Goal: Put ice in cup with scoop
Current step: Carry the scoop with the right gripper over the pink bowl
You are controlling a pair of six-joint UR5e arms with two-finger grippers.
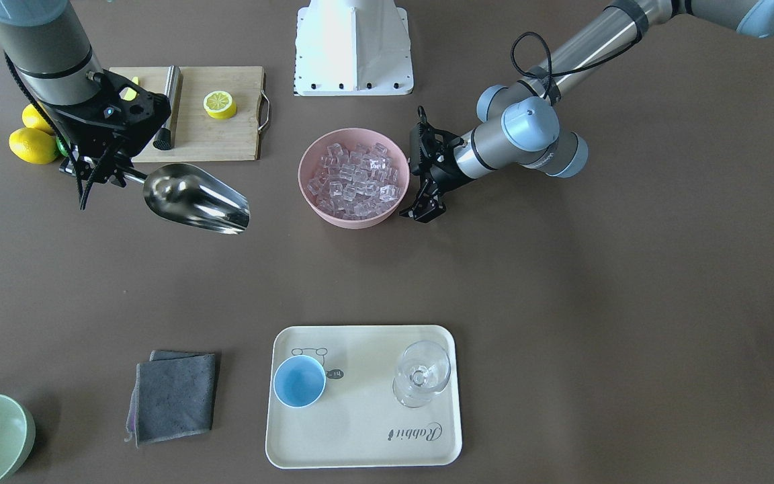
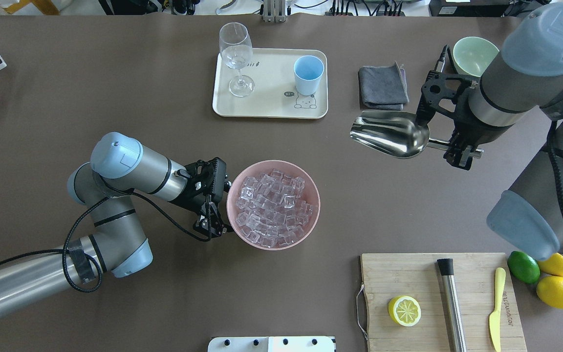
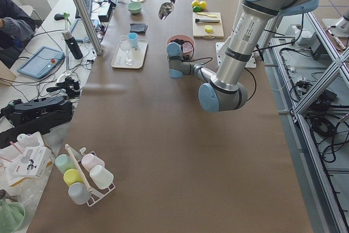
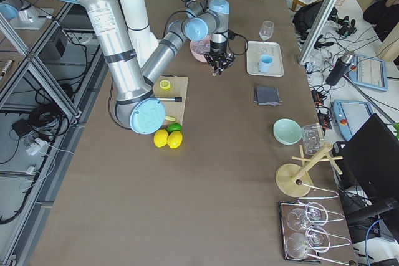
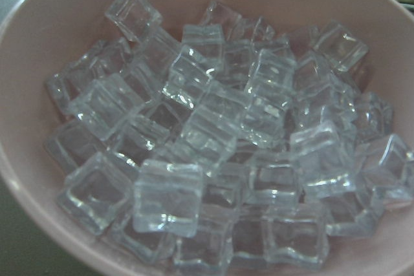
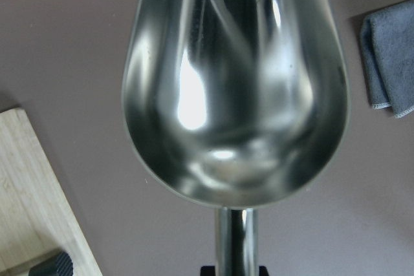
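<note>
Stainless steel, mirror-bright and deeply rounded, the scoop point(image 2: 391, 133) is held out over the matte brown tabletop at about 2 o'clock from the pink bowl point(image 2: 316, 195) in the overhead view. Its short cylindrical handle is clamped between the closed-in fingers of the right gripper point(image 2: 457, 149), and the right wrist view cuts that handle off at its bottom edge. The ice point(image 2: 271, 205), a heap of small glassy cubes with rounded corners, lies piled in the bowl. The left gripper point(image 2: 211, 222) sits against the bowl's rim at roughly 8 o'clock. Its jaws stand apart, and its own camera shows only cubes and the pink wall. At 12 o'clock from the bowl lies a cream tray point(image 2: 267, 105) with rounded corners. The front view shows the script word "Rabbit" on it, plus a small dark tag too tiny to read surely. The light-blue cup point(image 2: 309, 73) stands at the tray's 3 o'clock side and a clear stemmed glass point(image 2: 236, 54) at its 9 o'clock side, the glass covering part of the lettering from overhead. A wooden cutting board point(image 2: 408, 274) at 4 o'clock carries a lemon half point(image 2: 404, 310), a steel cylinder point(image 2: 452, 303) with a black end, and a yellow knife point(image 2: 495, 313) beside some illegible writing. The right arm partly hides a pale green bowl point(image 2: 472, 54).
</note>
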